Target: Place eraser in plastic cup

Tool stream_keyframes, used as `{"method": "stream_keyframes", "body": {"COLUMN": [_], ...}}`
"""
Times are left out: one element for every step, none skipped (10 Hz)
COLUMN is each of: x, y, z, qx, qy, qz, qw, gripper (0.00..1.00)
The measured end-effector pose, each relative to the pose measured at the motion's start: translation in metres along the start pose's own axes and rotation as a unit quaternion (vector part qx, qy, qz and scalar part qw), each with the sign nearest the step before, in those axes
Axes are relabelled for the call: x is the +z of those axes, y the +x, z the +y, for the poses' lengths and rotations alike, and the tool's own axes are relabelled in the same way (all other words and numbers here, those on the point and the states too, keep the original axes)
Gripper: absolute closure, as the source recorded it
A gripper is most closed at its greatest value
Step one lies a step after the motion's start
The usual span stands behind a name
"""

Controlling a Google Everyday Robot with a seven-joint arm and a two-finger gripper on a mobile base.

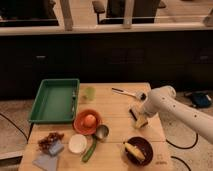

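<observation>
Low over the table's right side, gripper [140, 121] touches eraser [135, 113].

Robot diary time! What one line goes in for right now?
gripper: down at eraser | plastic cup: upright beside green tray | eraser not yet in cup

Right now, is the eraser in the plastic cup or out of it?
Out. The eraser lies on the table by the gripper, apart from the plastic cup.
</observation>
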Motion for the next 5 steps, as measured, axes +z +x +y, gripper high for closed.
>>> {"method": "stream_keyframes", "body": {"x": [0.0022, 0.0045, 0.0058, 0.0077, 0.0091], "y": [-0.0051, -0.0066, -0.0074, -0.0078, -0.0076], "z": [-0.0010, -0.0023, -0.0037, -0.0041, -0.0046], "qx": [-0.002, -0.002, -0.003, -0.003, -0.004], "qy": [-0.002, -0.003, -0.003, -0.005, -0.006], "qz": [-0.001, -0.001, 0.000, 0.001, 0.002], "qw": [1.0000, 1.0000, 1.0000, 1.0000, 1.0000], "gripper": [0.22, 0.31, 0.40, 0.51, 0.62]}}
